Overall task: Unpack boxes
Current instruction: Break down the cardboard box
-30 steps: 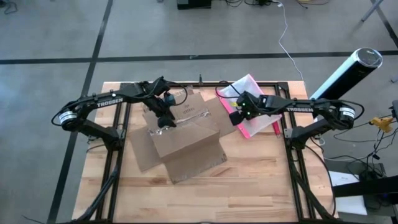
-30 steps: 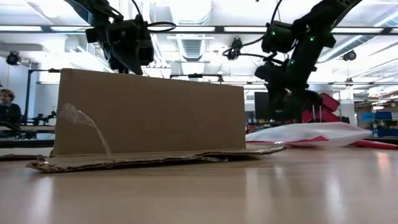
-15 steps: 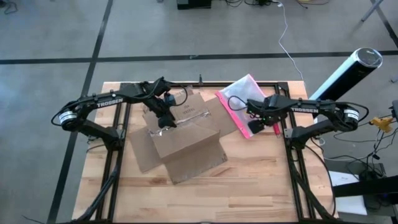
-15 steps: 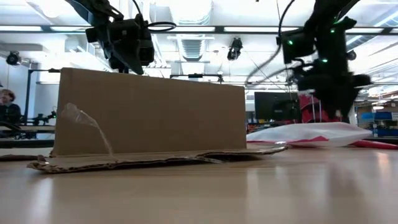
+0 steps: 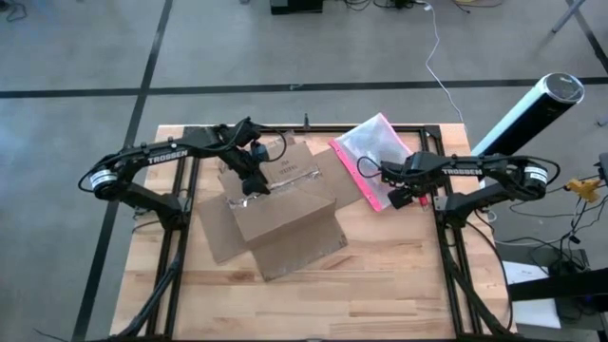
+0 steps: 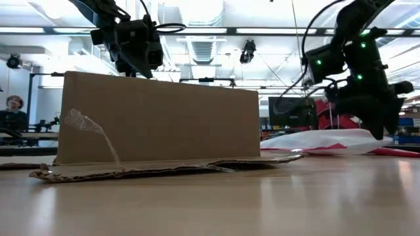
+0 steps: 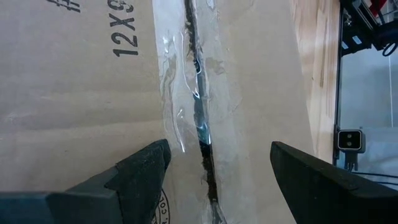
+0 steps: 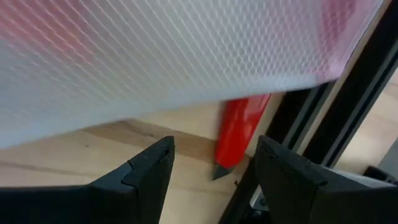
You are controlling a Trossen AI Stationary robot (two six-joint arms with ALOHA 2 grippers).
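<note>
On the table (image 5: 380,285), a bit left of the middle, the box (image 5: 285,223) is sitting with its flaps folded out flat around it and clear tape (image 7: 196,93) running along the split seam on top. The left gripper (image 5: 251,180) is hovering right over that seam at the back part of the box, fingers (image 7: 143,171) spread wide on either side of the seam and holding nothing; you can see a loose curl of tape sticking off the box's left end in the low view. The right gripper (image 5: 399,198) is hanging low over the table on the right side, just at the near edge of a pink-edged pouch (image 5: 370,152), also spread open and empty. In the right wrist view a red thing (image 8: 239,134) is lying on the wood just past the pouch edge, by the black frame. A person (image 6: 13,108) is sitting way off in the background on the left.
</note>
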